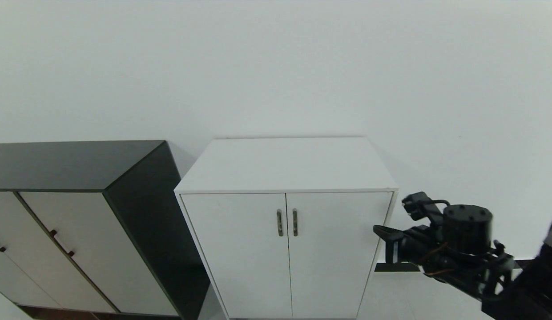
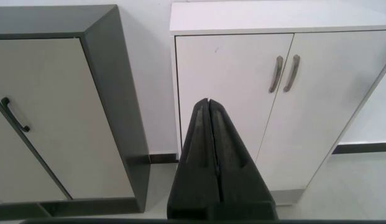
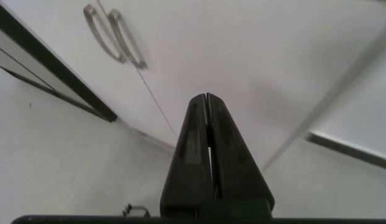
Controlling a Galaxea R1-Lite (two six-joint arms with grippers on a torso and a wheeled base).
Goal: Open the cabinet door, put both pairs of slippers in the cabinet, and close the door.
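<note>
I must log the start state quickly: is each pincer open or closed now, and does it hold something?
Left pincer: closed, holding nothing.
Right pincer: closed, holding nothing.

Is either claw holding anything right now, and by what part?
Nothing is held: left claw and right claw are both shut and empty, facing the closed white cabinet.

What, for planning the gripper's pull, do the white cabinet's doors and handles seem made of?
Doors: probably laminated or painted board; flat, uniformly white, matte, no visible grain. Handles: likely brushed metal, from the dull grey-bronze sheen and slim bow shape, though coated plastic is possible.
</note>
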